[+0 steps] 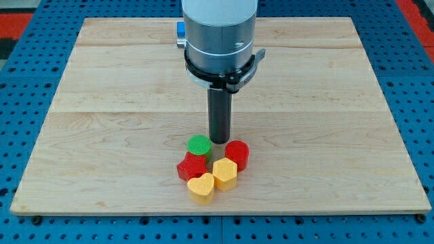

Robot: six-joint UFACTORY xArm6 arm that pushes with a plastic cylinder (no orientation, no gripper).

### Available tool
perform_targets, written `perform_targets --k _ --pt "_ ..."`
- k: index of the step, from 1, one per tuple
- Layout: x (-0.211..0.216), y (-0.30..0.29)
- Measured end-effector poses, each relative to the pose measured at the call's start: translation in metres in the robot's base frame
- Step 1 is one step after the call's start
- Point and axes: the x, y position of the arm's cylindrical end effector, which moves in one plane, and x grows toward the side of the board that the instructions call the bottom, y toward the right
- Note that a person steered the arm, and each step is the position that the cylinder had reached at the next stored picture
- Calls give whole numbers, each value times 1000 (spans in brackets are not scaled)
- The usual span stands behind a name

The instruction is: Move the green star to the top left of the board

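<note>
Camera view: ridged round green block [199, 144]; wooden board [108, 102].

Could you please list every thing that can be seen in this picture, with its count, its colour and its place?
Board: one, pale wood, fills most of the view.
Pegboard: one, blue with holes, around the board.
Green block: one, green, round-looking, top left of the cluster.
Red blocks: two, red, one on the cluster's right, one on its left.
Yellow blocks: two, yellow, one bottom middle, heart-like one lowest.
Arm: one, grey, view's top.
My tip: one, dark, just right of the green block.
</note>
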Motion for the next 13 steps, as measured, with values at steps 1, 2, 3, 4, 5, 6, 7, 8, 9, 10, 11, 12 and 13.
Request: perform_targets --k 1,2,3,4,5,6,7,8,9,10,11,12,13 --pt "-32 2" --pt "-94 22" --pt "-150 34" --pt "-190 34" --pt "-226 31" --pt "-251 24" --pt "-254 -24" --pt "-248 -72" --pt "-241 -90" --pt "-241 -63" --pt "-231 -31" --pt "-208 -32" --pt "-202 -75"
